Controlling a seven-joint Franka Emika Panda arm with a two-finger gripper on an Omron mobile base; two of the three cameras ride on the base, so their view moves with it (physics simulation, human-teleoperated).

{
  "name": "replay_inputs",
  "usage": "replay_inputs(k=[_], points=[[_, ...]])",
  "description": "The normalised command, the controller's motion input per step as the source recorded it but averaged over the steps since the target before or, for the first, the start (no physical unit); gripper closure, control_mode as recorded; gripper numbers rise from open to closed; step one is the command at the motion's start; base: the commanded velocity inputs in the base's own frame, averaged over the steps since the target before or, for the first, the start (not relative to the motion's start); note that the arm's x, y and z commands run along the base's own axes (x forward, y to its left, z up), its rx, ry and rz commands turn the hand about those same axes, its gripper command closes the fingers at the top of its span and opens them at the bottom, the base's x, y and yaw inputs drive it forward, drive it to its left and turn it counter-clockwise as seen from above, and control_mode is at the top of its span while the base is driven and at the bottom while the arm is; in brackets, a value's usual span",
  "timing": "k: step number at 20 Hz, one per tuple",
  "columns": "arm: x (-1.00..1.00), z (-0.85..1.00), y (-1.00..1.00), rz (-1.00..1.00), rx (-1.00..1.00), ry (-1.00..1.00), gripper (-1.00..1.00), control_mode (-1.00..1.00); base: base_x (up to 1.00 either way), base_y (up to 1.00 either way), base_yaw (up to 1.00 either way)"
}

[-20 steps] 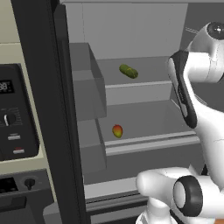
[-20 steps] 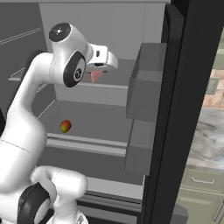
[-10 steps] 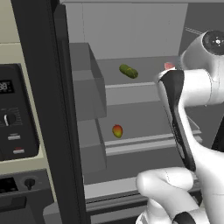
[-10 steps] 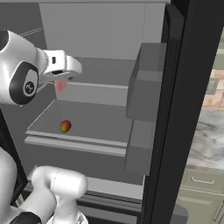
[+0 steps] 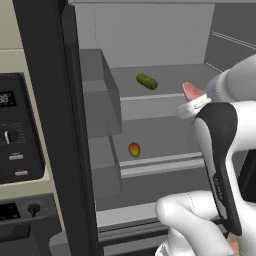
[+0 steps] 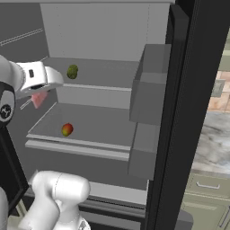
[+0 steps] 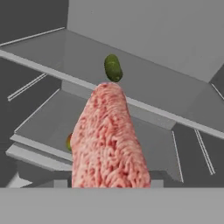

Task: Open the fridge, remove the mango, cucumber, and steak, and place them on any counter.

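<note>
Inside fridge (image 5: 150, 45): one cucumber (image 5: 147, 81), one mango (image 5: 134, 149); one steak (image 7: 109, 140) clamped in claw (image 6: 39, 92).

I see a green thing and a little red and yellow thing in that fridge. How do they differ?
The cucumber is dark green all over; the mango is red blending into yellow-green. The cucumber is a longish cylinder with rounded ends, while the mango is a rounder oval. The cucumber lies on the upper shelf, the mango on the shelf below it, nearer the front edge. Both lie loose on light grey shelves inside the open fridge, untouched.
</note>
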Motion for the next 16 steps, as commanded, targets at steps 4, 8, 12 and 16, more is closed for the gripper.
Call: replay_inputs(k=[4, 8, 12, 16], points=[[-0.36, 0.00, 0.21, 0.16, 0.01, 0.01, 1.00, -1.00, 0.00, 0.00, 0.00], [0.00, 0.00, 0.02, 0.00, 0.00, 0.01, 1.00, -1.00, 0.00, 0.00, 0.00], [0.00, -0.05, -0.06, 0.00, 0.01, 0.00, 1.00, -1.00, 0.00, 0.00, 0.00], [0.00, -0.06, -0.02, 0.00, 0.00, 0.00, 1.00, -1.00, 0.00, 0.00, 0.00]])
